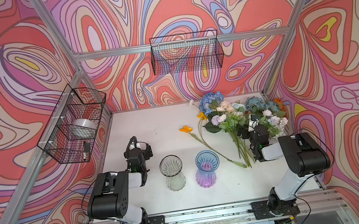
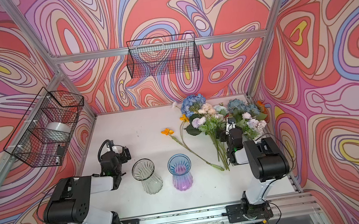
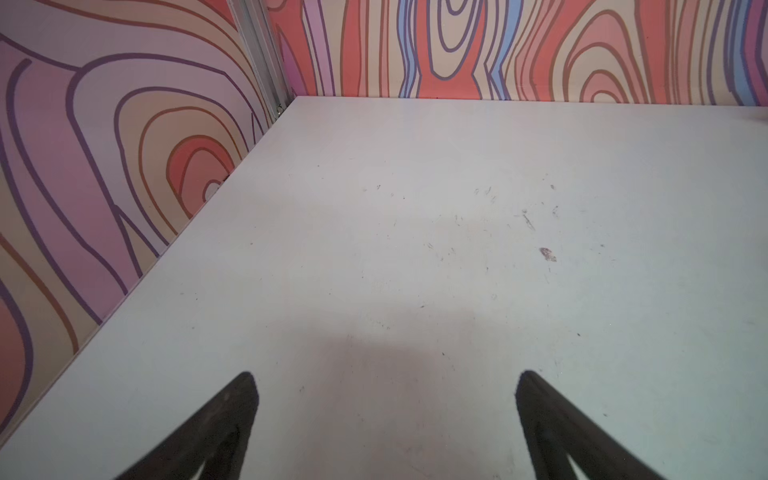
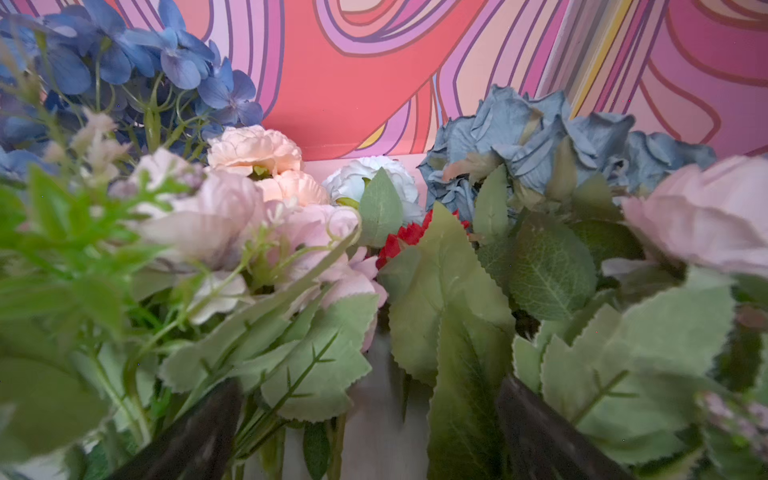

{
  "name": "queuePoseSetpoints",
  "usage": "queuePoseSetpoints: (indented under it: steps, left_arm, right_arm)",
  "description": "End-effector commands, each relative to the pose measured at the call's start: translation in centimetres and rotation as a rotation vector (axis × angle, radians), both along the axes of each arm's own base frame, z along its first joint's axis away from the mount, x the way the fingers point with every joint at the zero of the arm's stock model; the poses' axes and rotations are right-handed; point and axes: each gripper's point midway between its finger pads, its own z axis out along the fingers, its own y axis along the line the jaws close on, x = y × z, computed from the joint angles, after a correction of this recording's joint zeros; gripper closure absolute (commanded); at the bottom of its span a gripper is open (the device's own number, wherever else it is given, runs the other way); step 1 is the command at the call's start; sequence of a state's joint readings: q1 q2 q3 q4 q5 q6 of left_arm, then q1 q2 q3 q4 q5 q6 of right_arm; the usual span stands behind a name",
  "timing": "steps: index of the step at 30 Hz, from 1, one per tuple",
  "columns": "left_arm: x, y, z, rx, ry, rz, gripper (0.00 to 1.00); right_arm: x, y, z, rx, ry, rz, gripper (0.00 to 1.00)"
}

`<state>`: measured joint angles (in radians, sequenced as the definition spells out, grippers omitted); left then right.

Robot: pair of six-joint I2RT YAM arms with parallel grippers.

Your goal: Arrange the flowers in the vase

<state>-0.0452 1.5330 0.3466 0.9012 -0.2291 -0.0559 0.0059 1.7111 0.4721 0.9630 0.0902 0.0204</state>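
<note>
My left gripper [image 3: 386, 374] hangs wide open, empty, at 8 o'clock; clear vase [image 1: 175, 181] and blue vase [image 1: 207, 177] stand at 6. The flowers [image 1: 228, 113] lie heaped at 2 o'clock, my right gripper [image 4: 370, 382] spread wide among them, holding nothing. First pick, I judge: next, close on one stem.

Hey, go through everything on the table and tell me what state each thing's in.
Clear vase: upright, empty.
Blue-purple vase: upright, empty.
Flower pile: lying flat.
Orange poppy stem: lying flat.
Left gripper: open, empty.
Right gripper: open, reaching into the Flower pile.
</note>
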Motion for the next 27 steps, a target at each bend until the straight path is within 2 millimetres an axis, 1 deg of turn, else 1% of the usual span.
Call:
queuePoseSetpoints:
  steps: [1,27]
  left_arm:
    - [0.56,0.17,0.76,0.011,-0.026,0.007,0.00]
    - [0.62,0.07,0.64,0.014,-0.020,0.000,0.00]
  right_arm:
    - [-0.11,-0.08,-0.29,0.005,0.010,-0.007,0.02]
    - [-0.06,0.00,-0.39,0.008,0.015,-0.002,0.02]
